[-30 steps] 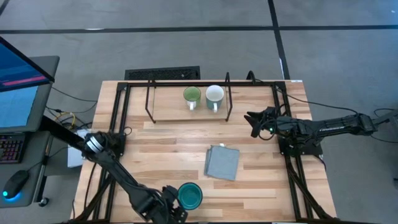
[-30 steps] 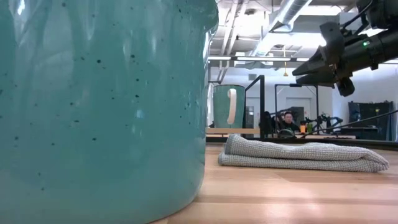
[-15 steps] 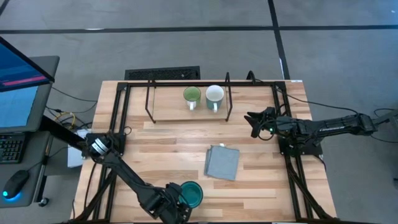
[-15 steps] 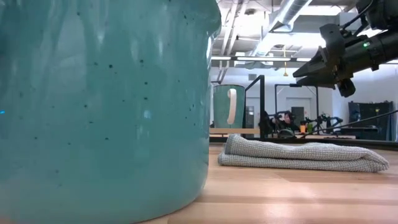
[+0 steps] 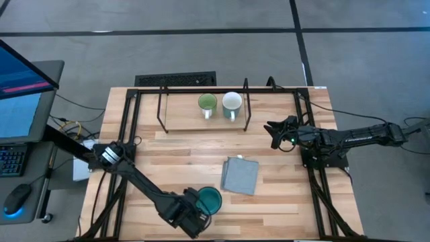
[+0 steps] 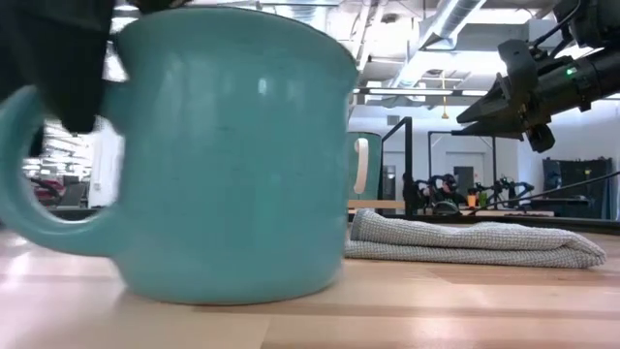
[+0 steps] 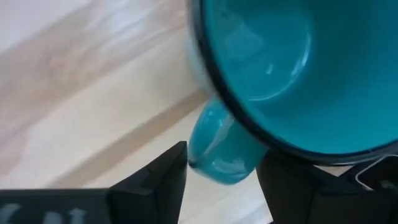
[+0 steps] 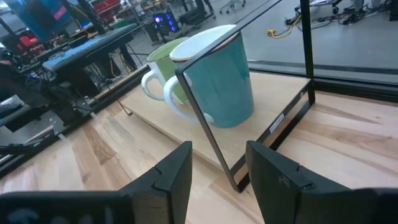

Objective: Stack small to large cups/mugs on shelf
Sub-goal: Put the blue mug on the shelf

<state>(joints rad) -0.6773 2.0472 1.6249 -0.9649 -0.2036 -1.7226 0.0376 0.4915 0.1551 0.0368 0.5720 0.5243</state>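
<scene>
A teal mug [image 5: 209,199] stands upright near the table's near edge. My left gripper [image 7: 221,165] is part open around its handle and shows dark at the upper left of the low view [image 6: 58,58]. A light-green mug [image 5: 207,103] and a white-lined mug [image 5: 232,103] stand side by side on the light wood base of the black wire shelf [image 5: 161,111] at the far edge. My right gripper [image 5: 274,131] is open and empty, above the table to the right of the shelf. It faces both mugs in its wrist view [image 8: 214,180]. My left gripper has the teal mug's handle [image 7: 214,155] between its two fingers, one on each side of the loop. It comes from above and from the near-left. The mug is upright, its mouth up, its bottom at or just above the tabletop [image 6: 232,291].
A folded grey cloth [image 5: 240,175] lies on the table between the teal mug and the shelf, toward the right. Black frame rails [image 5: 127,128] run along the table's left and right sides. A monitor and a keyboard stand off the table's left edge.
My left gripper has pushed the teal mug away from the near edge toward the far edge and a little to the right. The mug stays upright. In the low view it has shrunk from filling the picture to showing whole, handle at the left.
</scene>
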